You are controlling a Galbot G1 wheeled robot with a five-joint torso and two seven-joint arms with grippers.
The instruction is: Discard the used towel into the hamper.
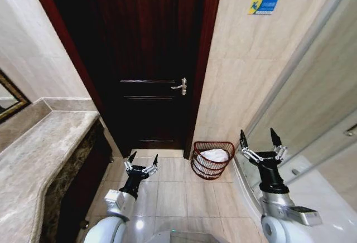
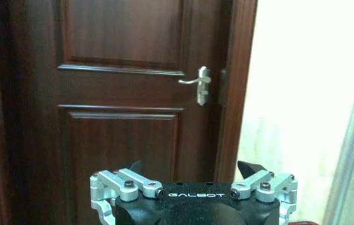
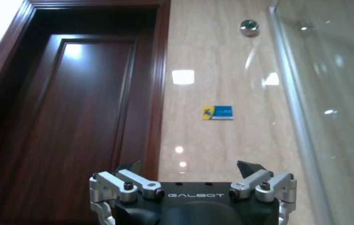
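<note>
Both claws spread, gripping nothing: left gripper (image 1: 141,161) at 7 o'clock, right gripper (image 1: 260,140) at 4 o'clock beside the glass panel (image 1: 312,87). Hamper (image 1: 212,159) on the floor between them, right of the door (image 1: 150,59), white cloth (image 1: 214,155) inside. Judgement: stay clear of the rim.
</note>
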